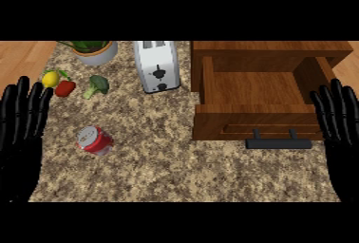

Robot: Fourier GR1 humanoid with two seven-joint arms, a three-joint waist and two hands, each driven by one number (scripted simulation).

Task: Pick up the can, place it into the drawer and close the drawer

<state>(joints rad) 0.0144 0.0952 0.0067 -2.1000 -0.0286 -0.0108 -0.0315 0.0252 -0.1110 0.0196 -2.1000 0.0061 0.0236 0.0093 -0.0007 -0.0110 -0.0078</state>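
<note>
A red can (94, 140) with a silver top lies on the speckled counter (161, 161), left of the middle. The wooden drawer (256, 92) stands pulled open at the right, its inside bare, with a black handle (278, 143) on its front. My left hand (21, 123) rests open at the left edge, fingers up, a short way left of the can. At the right edge, beside the drawer's front corner, my right hand (340, 128) rests open with fingers up. Neither hand touches anything.
A white toaster (157, 66) stands at the back, just left of the drawer. A potted plant (94, 50) sits at the back left. A lemon (50, 79), a red pepper (65, 88) and a broccoli floret (96, 86) lie behind the can.
</note>
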